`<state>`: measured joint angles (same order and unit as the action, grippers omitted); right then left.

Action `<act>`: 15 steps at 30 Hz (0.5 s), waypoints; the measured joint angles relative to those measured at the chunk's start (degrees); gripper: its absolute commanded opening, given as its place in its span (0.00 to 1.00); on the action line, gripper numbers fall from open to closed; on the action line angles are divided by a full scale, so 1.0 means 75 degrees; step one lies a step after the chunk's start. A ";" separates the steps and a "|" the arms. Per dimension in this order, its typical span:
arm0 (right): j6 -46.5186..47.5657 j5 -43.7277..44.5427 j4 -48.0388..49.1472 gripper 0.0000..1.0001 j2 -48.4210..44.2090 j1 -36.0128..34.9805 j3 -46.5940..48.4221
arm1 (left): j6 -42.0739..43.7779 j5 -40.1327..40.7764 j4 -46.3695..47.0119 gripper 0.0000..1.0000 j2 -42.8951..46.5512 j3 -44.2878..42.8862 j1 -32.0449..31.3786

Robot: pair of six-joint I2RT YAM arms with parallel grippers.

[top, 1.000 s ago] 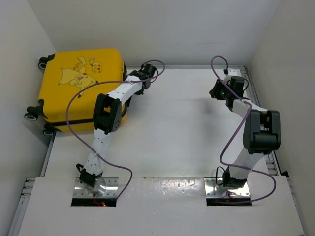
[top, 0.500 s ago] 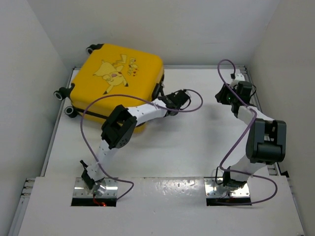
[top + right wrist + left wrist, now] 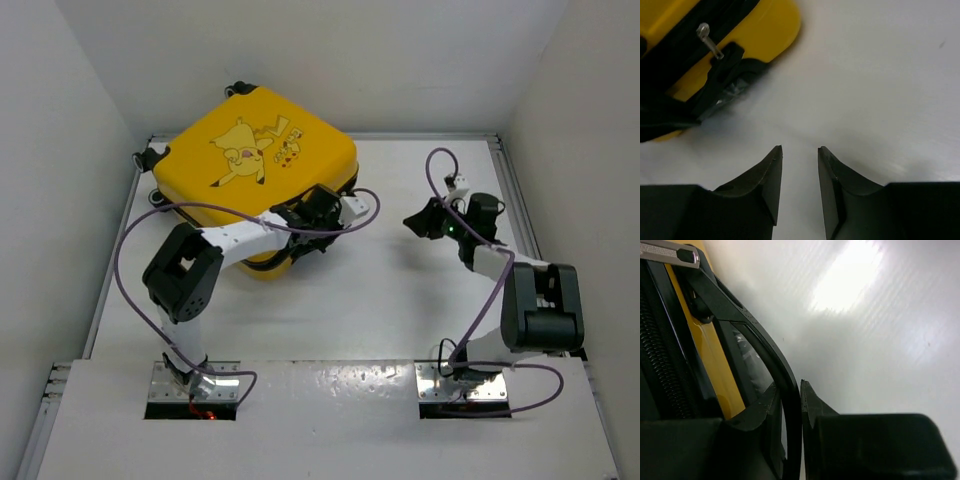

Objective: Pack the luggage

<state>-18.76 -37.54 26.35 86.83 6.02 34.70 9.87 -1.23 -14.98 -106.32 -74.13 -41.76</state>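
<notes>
1. The luggage (image 3: 250,150) lies flat and closed in the upper left of the top view, printed face up. It sits skewed to the edges of the table (image 3: 400,300), with its black wheels (image 3: 145,158) toward the left and far walls.
2. My left claw (image 3: 320,215) sits at the case's lower right side, just left of the frame's centre.
3. In my left wrist view, the left claw (image 3: 790,390) is nearly closed. Its two fingertips pinch the thin black handle (image 3: 757,342), which curves down from the upper left along the yellow shell (image 3: 715,360).
4. My right claw (image 3: 420,222) hangs right of centre in the top view, pointing left toward the case and well apart from it.
5. In my right wrist view, the right claw (image 3: 799,150) stands a little open at the bottom of the frame. Only bare white table (image 3: 880,75) shows in the narrow gap, so it holds nothing.
6. The same view shows a corner of the luggage (image 3: 775,20) at the upper left, with a small metal zipper pull (image 3: 710,42) sticking up from its dark band.
</notes>
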 measured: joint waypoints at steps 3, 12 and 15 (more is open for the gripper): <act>-0.0195 0.0143 0.0370 0.33 -0.0414 -0.0431 -0.0679 | 0.0017 -0.0682 -0.0111 0.00 0.0289 0.0300 0.0391; -0.1247 0.1711 0.2483 0.33 -0.0420 -0.2299 -0.1760 | 0.1058 -0.1702 0.0239 0.00 0.1078 0.1408 0.1244; -0.1489 0.2046 0.2929 0.33 -0.0070 -0.2664 -0.1667 | 0.1323 -0.1737 0.0376 0.00 0.1195 0.1594 0.1282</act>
<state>-29.93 -22.20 48.31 86.30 -13.96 22.20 19.79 -14.26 -12.16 -97.36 -62.17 -32.14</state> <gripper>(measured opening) 0.331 0.184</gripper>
